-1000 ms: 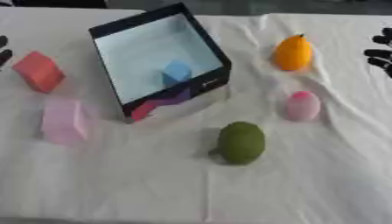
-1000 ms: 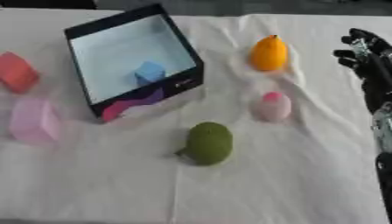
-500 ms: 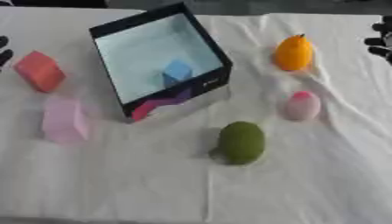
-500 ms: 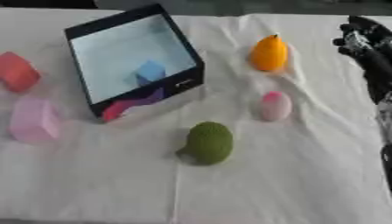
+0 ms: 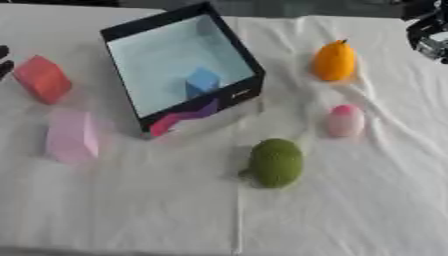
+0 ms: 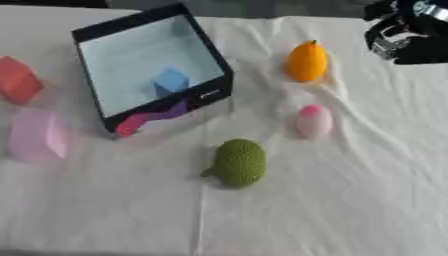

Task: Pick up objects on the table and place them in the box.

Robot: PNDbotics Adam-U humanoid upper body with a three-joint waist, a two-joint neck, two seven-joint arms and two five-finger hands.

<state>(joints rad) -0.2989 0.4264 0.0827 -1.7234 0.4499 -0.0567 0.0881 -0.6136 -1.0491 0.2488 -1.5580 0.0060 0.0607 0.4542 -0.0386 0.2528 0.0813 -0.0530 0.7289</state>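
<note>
Left eye view: the black-walled box [image 5: 179, 75] with its pale blue floor sits tilted toward the table's far left, one blue cube [image 5: 202, 81] inside. On the white wrinkled cloth [image 5: 367, 200] lie one red block [image 5: 42, 79] at the left edge, one pale pink block [image 5: 72, 136] below it, one knobbly green lump [image 5: 276, 162] mid-table, one pink egg shape [image 5: 345, 120], one orange fruit [image 5: 334, 61]. The left hand [image 5: 4, 62] barely peeks in at the left edge; I cannot tell its fingers.

Right eye view: the right hand [image 6: 404, 31] hangs at the far right corner, beside the fruit, fingers curled, holding nothing.
</note>
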